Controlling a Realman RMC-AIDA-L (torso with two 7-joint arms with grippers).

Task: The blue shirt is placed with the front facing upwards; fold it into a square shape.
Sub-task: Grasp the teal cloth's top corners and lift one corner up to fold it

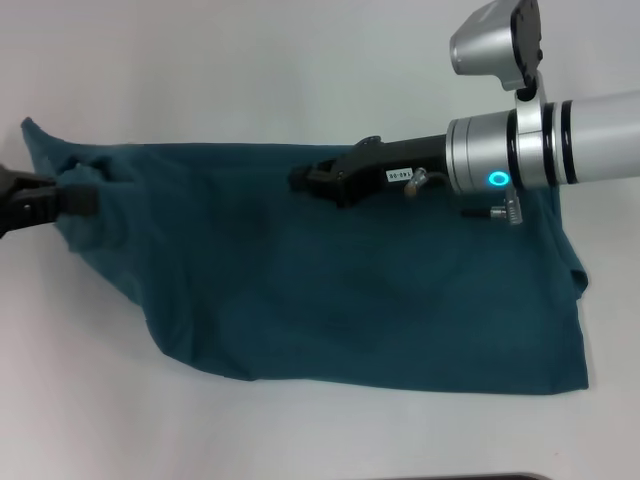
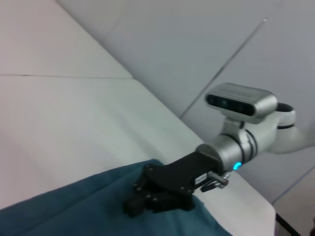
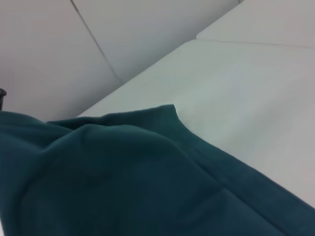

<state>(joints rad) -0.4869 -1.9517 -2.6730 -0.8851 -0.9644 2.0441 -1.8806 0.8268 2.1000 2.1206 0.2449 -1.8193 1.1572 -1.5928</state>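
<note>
Blue shirt [image 1: 360,290] pinched at opposite edges by left pincer [image 1: 85,198] and right pincer [image 1: 305,180].

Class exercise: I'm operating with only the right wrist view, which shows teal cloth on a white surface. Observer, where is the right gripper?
Observer: The right gripper is at the far edge of the shirt, about midway along it.
Operator: And the left one?
Observer: The left gripper is at the shirt's left end, where the cloth bunches.
Operator: Any lettering showing?
Observer: Only on the right gripper's label. The head view shows the shirt as plain teal.
</note>
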